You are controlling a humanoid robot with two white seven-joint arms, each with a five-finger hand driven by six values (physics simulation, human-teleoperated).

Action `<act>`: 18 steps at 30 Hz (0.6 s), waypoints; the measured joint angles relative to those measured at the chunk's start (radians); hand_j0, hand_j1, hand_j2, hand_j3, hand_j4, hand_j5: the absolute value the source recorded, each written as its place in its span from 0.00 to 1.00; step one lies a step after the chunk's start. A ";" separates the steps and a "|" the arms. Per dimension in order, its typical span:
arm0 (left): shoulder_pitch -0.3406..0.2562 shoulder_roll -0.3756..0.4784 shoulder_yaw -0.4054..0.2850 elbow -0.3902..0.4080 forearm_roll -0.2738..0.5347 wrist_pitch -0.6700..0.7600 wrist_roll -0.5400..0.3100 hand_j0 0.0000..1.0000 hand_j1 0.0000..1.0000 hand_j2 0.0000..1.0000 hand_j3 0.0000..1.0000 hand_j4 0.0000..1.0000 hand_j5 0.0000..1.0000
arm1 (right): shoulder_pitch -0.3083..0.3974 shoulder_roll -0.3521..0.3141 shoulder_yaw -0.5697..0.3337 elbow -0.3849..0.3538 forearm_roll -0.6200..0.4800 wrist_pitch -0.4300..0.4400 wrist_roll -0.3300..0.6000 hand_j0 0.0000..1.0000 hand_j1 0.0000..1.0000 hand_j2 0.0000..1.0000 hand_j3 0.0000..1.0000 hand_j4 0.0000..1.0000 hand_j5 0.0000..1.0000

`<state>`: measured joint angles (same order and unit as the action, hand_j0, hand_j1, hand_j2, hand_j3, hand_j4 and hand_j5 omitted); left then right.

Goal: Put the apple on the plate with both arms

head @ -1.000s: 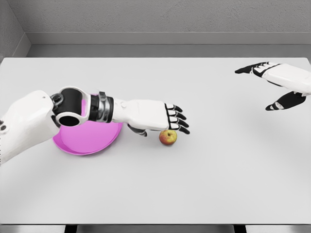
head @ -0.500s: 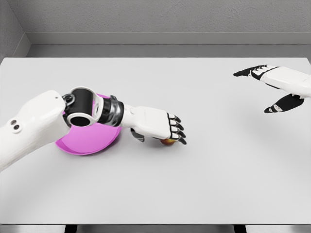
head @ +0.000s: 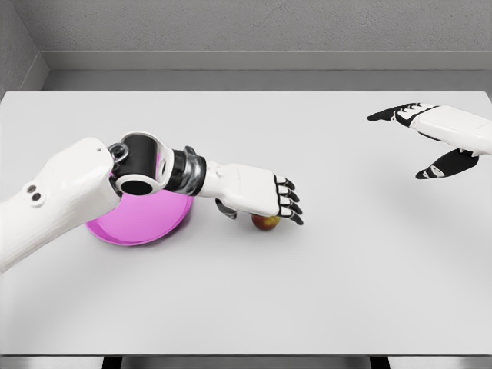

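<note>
The apple (head: 266, 222) is mostly hidden: only a low red-and-yellow sliver of it shows under the palm and fingers of the left hand (head: 261, 196), which lies over it from above. It sits on the white surface (head: 323, 284), just to the right of the pink plate (head: 134, 223) and not on it. The left hand's dark-tipped fingers (head: 290, 207) reach forward and a little downward past the apple's far side, held close together side by side; the thumb shows below the palm on the plate side. Whether the fingers actually press the fruit cannot be told, since the palm covers the contact.

The left forearm and its black-ringed elbow joint cross over the plate, hiding its upper portion, so only the lower arc of the rim is plainly seen. The upper arm is cut off by the left edge of the frame.

The right hand (head: 430, 138) hovers at the far right, well apart from the apple, its arm cut off by the right edge. Its fingers are spread and hold nothing, with the dark fingertips pointing left and the thumb hanging lower.

Between the two hands the surface lies bare and wide, and the whole near half toward the front edge is open too. The back edge meets a grey wall.
</note>
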<state>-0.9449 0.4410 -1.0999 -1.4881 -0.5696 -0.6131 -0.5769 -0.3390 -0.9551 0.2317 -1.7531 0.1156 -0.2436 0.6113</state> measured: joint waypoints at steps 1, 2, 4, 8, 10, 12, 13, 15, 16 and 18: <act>0.000 0.000 -0.001 -0.001 -0.004 0.000 -0.005 1.00 1.00 1.00 1.00 1.00 1.00 | 0.000 0.000 0.000 0.000 0.000 0.000 0.000 1.00 1.00 1.00 1.00 1.00 1.00; 0.000 0.000 -0.003 -0.001 -0.006 0.000 -0.009 1.00 1.00 1.00 1.00 1.00 1.00 | 0.000 0.000 0.000 0.000 0.000 0.000 0.000 1.00 1.00 1.00 1.00 1.00 1.00; 0.002 -0.002 -0.005 -0.002 -0.010 0.000 -0.014 1.00 1.00 1.00 1.00 1.00 1.00 | 0.000 0.000 0.000 0.000 0.000 0.000 0.000 1.00 1.00 1.00 1.00 1.00 1.00; 0.002 -0.012 -0.011 0.006 -0.026 0.000 -0.019 1.00 1.00 1.00 1.00 1.00 1.00 | 0.002 0.000 0.000 0.000 0.000 0.000 0.000 1.00 1.00 1.00 1.00 1.00 1.00; 0.000 -0.020 -0.013 0.016 -0.035 0.000 -0.020 1.00 1.00 1.00 1.00 1.00 1.00 | 0.000 0.000 0.000 0.000 0.000 0.000 0.000 1.00 1.00 1.00 1.00 1.00 1.00; 0.002 -0.025 -0.015 0.022 -0.041 0.000 -0.020 1.00 1.00 1.00 1.00 1.00 1.00 | 0.002 0.000 0.001 0.000 0.000 0.000 0.000 1.00 1.00 1.00 1.00 1.00 1.00; 0.000 -0.026 -0.015 0.027 -0.044 0.000 -0.020 1.00 1.00 1.00 1.00 1.00 1.00 | 0.002 -0.001 0.002 0.000 0.000 0.000 0.000 1.00 1.00 1.00 1.00 1.00 1.00; 0.000 -0.030 -0.016 0.040 -0.048 0.000 -0.020 0.97 0.97 0.97 0.97 0.97 0.97 | 0.003 -0.002 0.005 0.000 0.000 0.000 0.000 1.00 1.00 1.00 1.00 1.00 1.00; 0.000 -0.031 -0.016 0.045 -0.049 0.000 -0.020 0.89 0.89 0.89 0.89 0.89 0.89 | 0.003 -0.002 0.006 0.000 0.000 0.000 0.000 1.00 1.00 1.00 1.00 1.00 1.00; 0.002 -0.032 -0.016 0.049 -0.051 0.000 -0.020 0.65 0.65 0.65 0.65 0.65 0.65 | 0.003 -0.002 0.007 0.000 0.000 0.000 0.000 1.00 1.00 1.00 1.00 1.00 1.00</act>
<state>-0.9434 0.4090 -1.1159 -1.4387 -0.6206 -0.6131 -0.5971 -0.3359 -0.9573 0.2384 -1.7531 0.1156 -0.2436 0.6113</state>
